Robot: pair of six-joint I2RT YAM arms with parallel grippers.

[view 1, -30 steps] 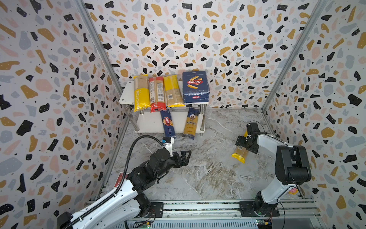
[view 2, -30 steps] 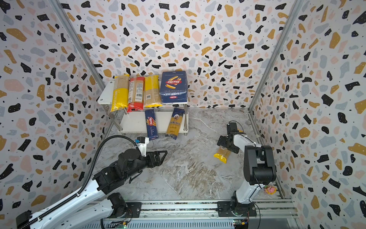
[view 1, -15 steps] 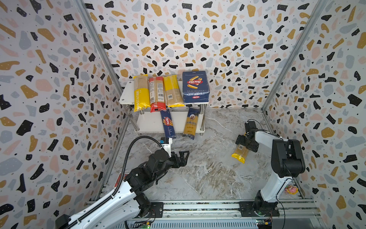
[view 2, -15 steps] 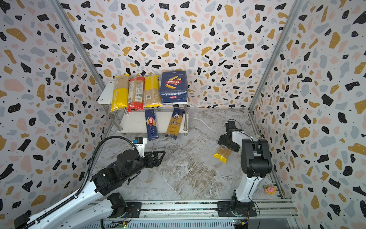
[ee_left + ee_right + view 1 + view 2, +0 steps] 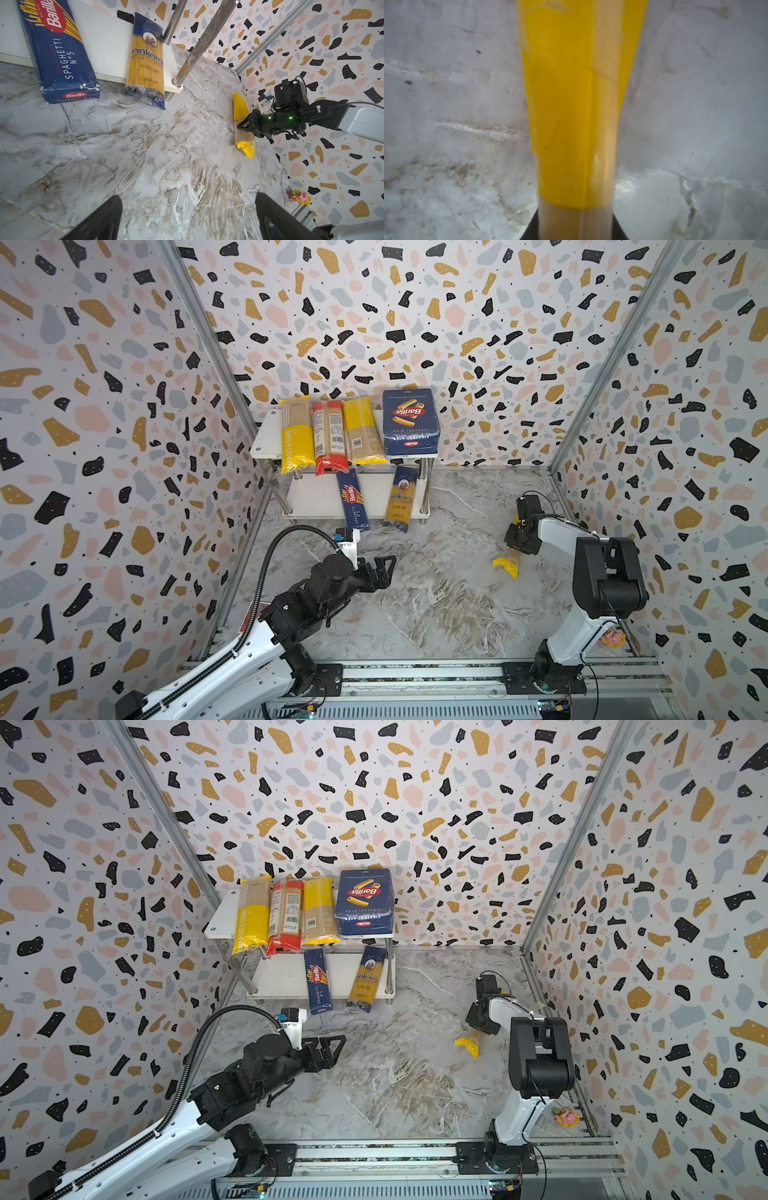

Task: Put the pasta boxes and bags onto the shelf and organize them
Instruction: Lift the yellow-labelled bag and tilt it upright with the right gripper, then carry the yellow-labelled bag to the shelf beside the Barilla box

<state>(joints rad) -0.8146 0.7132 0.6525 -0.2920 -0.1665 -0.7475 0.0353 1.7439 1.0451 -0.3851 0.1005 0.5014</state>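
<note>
Six of seven packs on shelf [image 5: 266, 439]: three bags [image 5: 330, 435] and rigatoni box [image 5: 409, 423] on top board, spaghetti box [image 5: 352, 506] and ankara bag [image 5: 400, 504] on lower board, overhanging front. Last yellow-ended bag [image 5: 508, 566] lies on floor right of shelf, right gripper [image 5: 242, 126] pinching it. Left gripper [image 5: 384, 568] spread, empty, in front of shelf.

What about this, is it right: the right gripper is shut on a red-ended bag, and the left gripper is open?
Not quite. The bag in the right gripper is yellow-ended, not red-ended; the left wrist view shows it. The left gripper is open.
</note>
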